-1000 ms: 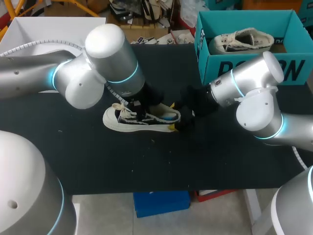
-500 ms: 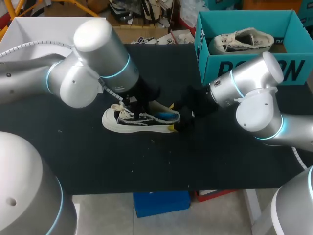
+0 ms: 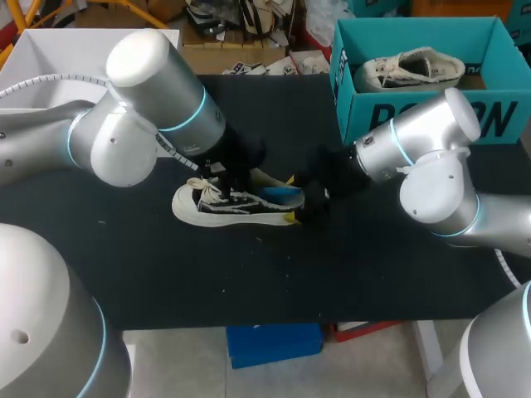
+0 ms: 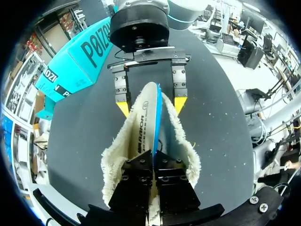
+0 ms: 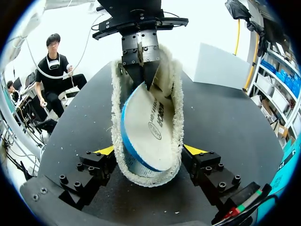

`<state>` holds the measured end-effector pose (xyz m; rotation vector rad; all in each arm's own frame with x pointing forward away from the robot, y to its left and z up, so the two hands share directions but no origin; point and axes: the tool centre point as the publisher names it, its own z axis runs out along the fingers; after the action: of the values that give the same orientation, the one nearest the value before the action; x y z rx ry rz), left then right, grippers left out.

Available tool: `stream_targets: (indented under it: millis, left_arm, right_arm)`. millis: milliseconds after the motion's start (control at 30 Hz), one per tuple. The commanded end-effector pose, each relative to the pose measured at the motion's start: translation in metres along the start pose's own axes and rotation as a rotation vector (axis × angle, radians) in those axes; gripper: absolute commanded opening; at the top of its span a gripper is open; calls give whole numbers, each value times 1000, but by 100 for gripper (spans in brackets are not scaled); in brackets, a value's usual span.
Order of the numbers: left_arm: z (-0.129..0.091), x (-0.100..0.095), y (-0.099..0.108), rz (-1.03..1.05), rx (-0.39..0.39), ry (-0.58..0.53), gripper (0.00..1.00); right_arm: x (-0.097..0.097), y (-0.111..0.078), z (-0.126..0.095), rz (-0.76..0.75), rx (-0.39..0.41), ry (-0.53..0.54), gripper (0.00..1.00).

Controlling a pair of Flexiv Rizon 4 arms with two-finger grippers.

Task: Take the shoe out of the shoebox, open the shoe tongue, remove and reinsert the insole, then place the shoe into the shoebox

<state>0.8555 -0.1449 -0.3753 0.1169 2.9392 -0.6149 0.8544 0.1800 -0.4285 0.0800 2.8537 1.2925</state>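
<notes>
A dark low-top shoe (image 3: 217, 207) with white laces and a thick white sole lies on the black worktop (image 3: 249, 274), near its middle. Its toe points to the robot's left and its heel to the right. It has a pale fleecy lining.

An insole (image 5: 146, 127), white on top with a blue rim, rises partly out of the shoe's opening, tilted onto its edge. Its heel end is lifted at the shoe's heel, and its front part is down inside the shoe.

The left gripper (image 4: 154, 157) comes down over the middle of the shoe. Its black jaws are pressed together on the middle of the insole.

The right gripper (image 5: 149, 150) is at the shoe's heel. Its jaws stand wide apart, one yellow tip against each side of the heel, clamping the shoe between them.

Well apart, at the far right corner of the worktop, stands an open teal shoebox (image 3: 415, 116). A pale shoe (image 3: 411, 68) lies inside it. The dark shoe is outside the box.
</notes>
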Motion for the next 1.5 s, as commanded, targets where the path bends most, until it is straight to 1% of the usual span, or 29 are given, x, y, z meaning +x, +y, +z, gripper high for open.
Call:
stream_targets:
  millis: [33, 167, 300, 467, 533, 567, 633, 700, 767, 933, 1100, 1200, 1367, 1500]
  left_arm:
    - [-1, 4, 4, 5, 26, 13, 0]
    - [1, 6, -1, 21, 35, 13, 0]
    - [10, 3, -4, 27, 25, 17, 0]
    - [27, 1, -10, 62, -27, 24, 0]
    - [36, 4, -15, 89, -57, 18, 18]
    - [39, 4, -16, 98, -63, 21, 22]
    - [42, 6, -18, 113, -83, -3, 25]
    - [41, 7, -19, 117, -84, -11, 35]
    - [38, 8, -18, 124, -92, -29, 38]
    - [31, 15, -12, 120, -107, -74, 40]
    - [31, 24, -8, 100, -160, -196, 39]
    - [31, 27, -7, 86, -170, -237, 37]
    - [34, 28, -7, 78, -168, -253, 34]
    - [37, 22, -10, 66, -157, -268, 32]
  right_arm:
    - [1, 1, 1, 2, 4, -2, 0]
    - [1, 1, 1, 2, 4, -2, 0]
    - [1, 1, 1, 2, 4, -2, 0]
    - [1, 1, 1, 2, 4, -2, 0]
    - [1, 1, 1, 2, 4, -2, 0]
    - [1, 1, 1, 2, 4, -2, 0]
    - [1, 1, 1, 2, 4, -2, 0]
    - [1, 1, 1, 2, 4, -2, 0]
    - [1, 1, 1, 2, 4, -2, 0]
    - [1, 1, 1, 2, 4, -2, 0]
    - [1, 1, 1, 2, 4, -2, 0]
    - [1, 1, 1, 2, 4, -2, 0]
    - [1, 1, 1, 2, 4, -2, 0]
    - [1, 1, 1, 2, 4, -2, 0]
